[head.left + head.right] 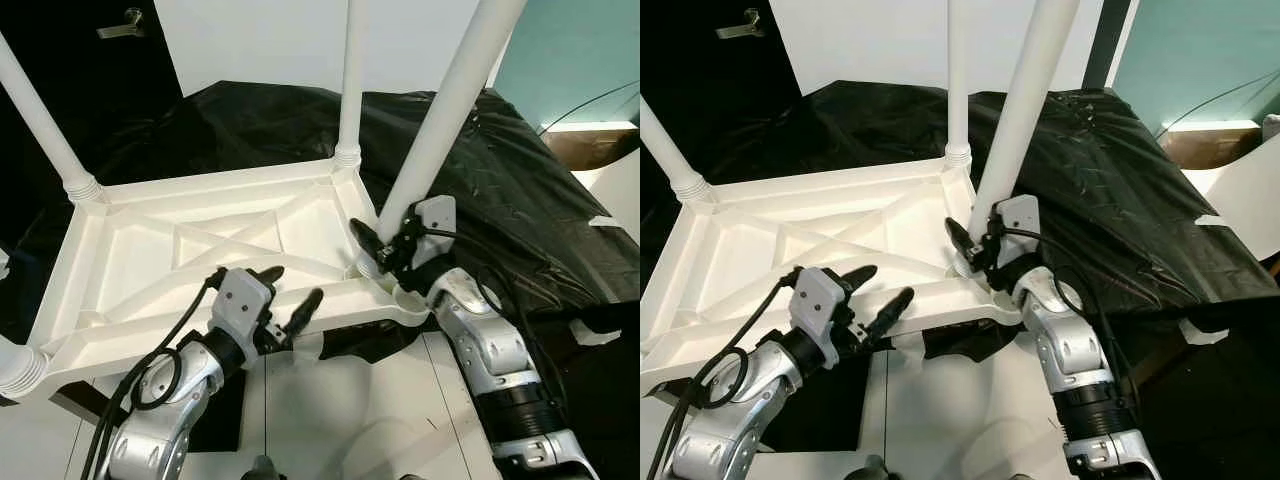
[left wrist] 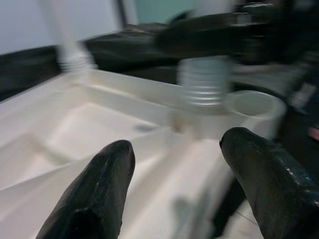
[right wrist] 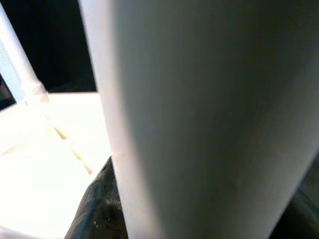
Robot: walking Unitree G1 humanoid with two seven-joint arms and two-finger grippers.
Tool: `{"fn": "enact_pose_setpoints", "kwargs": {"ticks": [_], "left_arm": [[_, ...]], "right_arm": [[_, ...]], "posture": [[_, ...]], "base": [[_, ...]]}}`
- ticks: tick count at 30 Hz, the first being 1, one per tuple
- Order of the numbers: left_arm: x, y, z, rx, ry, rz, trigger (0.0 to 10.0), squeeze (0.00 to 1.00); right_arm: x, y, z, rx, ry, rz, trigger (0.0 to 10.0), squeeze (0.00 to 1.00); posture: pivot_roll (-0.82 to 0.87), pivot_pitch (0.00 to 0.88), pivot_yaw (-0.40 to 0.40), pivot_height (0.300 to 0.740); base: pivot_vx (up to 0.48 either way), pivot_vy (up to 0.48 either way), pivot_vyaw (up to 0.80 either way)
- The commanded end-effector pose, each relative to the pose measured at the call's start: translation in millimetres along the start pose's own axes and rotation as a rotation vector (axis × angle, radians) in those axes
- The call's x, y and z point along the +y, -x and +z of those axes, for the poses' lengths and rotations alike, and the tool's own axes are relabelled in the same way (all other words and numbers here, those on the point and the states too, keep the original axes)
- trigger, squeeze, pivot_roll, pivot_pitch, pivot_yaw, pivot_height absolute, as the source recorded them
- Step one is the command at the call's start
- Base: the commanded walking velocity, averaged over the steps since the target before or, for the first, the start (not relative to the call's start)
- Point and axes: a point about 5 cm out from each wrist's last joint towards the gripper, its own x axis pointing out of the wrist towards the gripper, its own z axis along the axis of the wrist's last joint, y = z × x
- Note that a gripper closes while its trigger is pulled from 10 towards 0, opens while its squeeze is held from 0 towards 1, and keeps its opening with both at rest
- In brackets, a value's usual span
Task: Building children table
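— Location of the children's table point(image 1: 200, 250)?
— Upside down on black sheeting point(image 1: 520, 190), three legs seated.
— The tools?
— Right tool point(image 1: 385, 250) pinches the tilted fourth leg point(image 1: 450, 110) above the corner socket point(image 1: 405, 298); left tool point(image 1: 290, 290) spread beside the frame's near edge.

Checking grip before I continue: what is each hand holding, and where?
Right hand grips the tilted table leg near its lower end; left hand is open, holding nothing.

A crumpled black sheet point(image 1: 520, 190) covered the far and right side of the scene — beyond it stood a white wall panel point(image 1: 260, 40), a teal wall point(image 1: 570, 60) at far right.
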Motion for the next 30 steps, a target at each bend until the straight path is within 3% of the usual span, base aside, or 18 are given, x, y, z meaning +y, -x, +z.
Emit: {"fn": "enact_pose_setpoints", "kwargs": {"ticks": [1, 18, 30], "left_arm": [[-5.7, 0.0, 0.3, 0.022, -0.012, -0.067, 10.0, 0.00], [-7.3, 2.5, -2.6, 0.085, -0.014, -0.114, 10.0, 0.00], [-7.2, 2.0, -6.0, 0.118, -0.014, -0.109, 10.0, 0.00]], "right_arm": [[-2.1, 3.3, 3.1, 0.007, -0.005, 0.011, 10.0, 0.00], [-5.7, 26.1, 3.2, 0.113, 0.020, 0.093, 10.0, 0.00], [-18.1, 44.1, -0.7, 0.168, 0.035, 0.040, 10.0, 0.00]], "posture": [[0.11, 0.005, -0.023, 0.740], [0.09, 0.023, -0.018, 0.740], [0.07, 0.056, -0.004, 0.740]], "base": [[0.000, 0.000, 0.00], [0.000, 0.000, 0.00], [0.000, 0.000, 0.00]]}}
